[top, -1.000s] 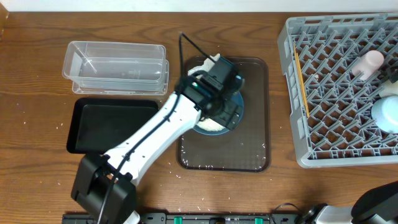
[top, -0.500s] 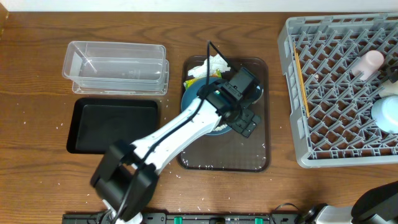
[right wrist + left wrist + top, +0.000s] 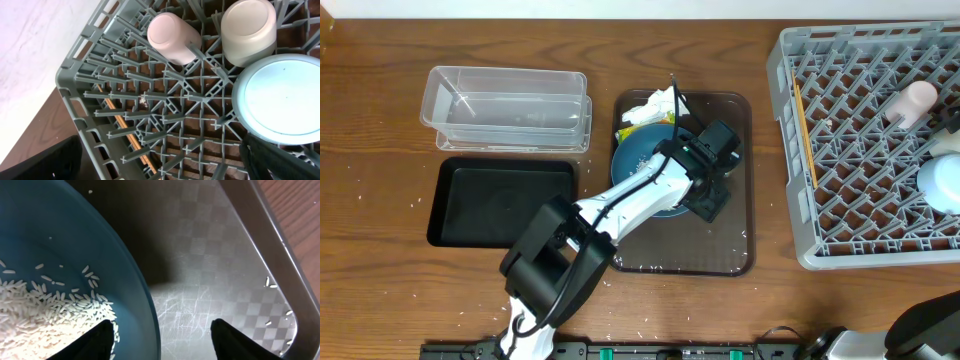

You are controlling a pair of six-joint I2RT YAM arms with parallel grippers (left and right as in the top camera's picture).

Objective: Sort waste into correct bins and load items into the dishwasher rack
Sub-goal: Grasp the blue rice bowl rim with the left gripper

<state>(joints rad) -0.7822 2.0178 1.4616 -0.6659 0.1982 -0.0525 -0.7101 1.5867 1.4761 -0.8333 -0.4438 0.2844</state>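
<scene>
The large dark-blue bowl (image 3: 642, 160) sits on the brown serving tray (image 3: 730, 250) and holds a heap of white rice (image 3: 40, 315). My left gripper (image 3: 708, 188) is open and straddles the bowl's right rim (image 3: 150, 315), one finger over the rice and one over the tray (image 3: 160, 342). The crumpled napkin (image 3: 656, 103) and the yellow-green wrapper (image 3: 630, 121) lie at the bowl's far edge. My right gripper (image 3: 160, 167) is open and empty above the grey rack (image 3: 75, 80), which holds the pink cup (image 3: 172, 37), the pale cup (image 3: 250, 30), the light-blue bowl (image 3: 282, 100) and the chopsticks (image 3: 127, 135).
The clear container (image 3: 510, 105) stands at the back left, with the black tray (image 3: 500, 200) in front of it. The rack (image 3: 790, 150) fills the right side of the table. Stray rice grains (image 3: 272, 284) lie on the serving tray and the wood.
My left gripper has moved right, from above the bowl's middle to its right rim. The napkin and wrapper are still behind the bowl. The right side has not changed.
</scene>
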